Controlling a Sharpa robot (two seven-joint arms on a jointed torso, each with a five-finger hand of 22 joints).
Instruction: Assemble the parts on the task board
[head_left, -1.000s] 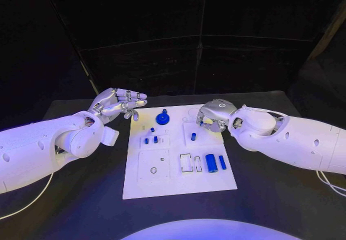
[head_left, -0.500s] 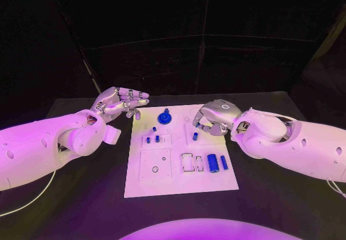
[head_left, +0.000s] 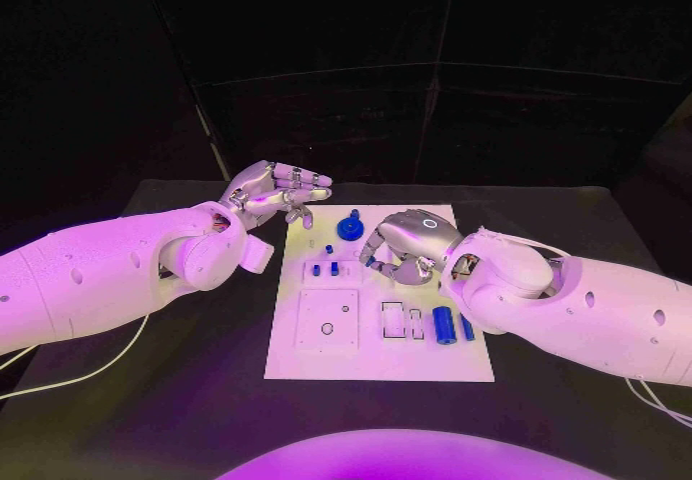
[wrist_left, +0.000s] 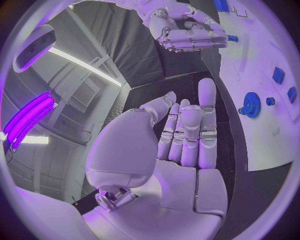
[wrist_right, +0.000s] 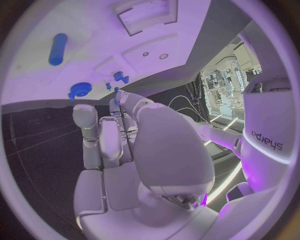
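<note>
Your right hand (head_left: 410, 246) has slid toward nine o'clock over the task board (head_left: 378, 350), pinching a small blue part (wrist_left: 232, 38); left hand (head_left: 271, 196) stays curled, empty.

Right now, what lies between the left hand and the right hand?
In the head view, the blue gear stands on the task board between the left hand and right hand.

A matte black surface (head_left: 173, 400) fills the lower frame; dark panelled walls (head_left: 433, 110) span the top, crossed by thin pale seams.
</note>
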